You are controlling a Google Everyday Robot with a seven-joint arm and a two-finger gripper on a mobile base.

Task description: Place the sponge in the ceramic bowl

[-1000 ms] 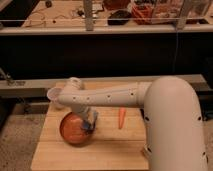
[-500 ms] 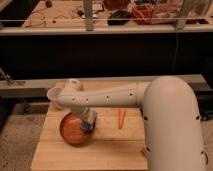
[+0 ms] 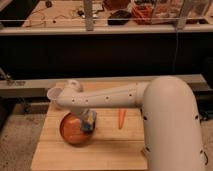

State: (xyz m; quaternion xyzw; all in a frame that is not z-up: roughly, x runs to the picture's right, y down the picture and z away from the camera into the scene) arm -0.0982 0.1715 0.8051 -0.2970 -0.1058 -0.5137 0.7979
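The ceramic bowl [image 3: 73, 130], orange-brown and round, sits on the left half of the wooden table [image 3: 110, 150]. My white arm reaches in from the right and bends down over it. The gripper [image 3: 89, 121] hangs at the bowl's right rim. The sponge [image 3: 90, 123], a small blue-grey pad, shows right at the gripper's tip over that rim. Whether it is held or resting on the bowl cannot be made out. The arm hides the back of the bowl.
An orange carrot [image 3: 121, 118] lies on the table right of the bowl. A small white cup [image 3: 53, 94] stands behind the bowl at the back left. A dark shelf front and a metal rail [image 3: 30, 85] run behind the table.
The arm has barely shifted. The gripper and the sponge stay at the bowl's right rim.
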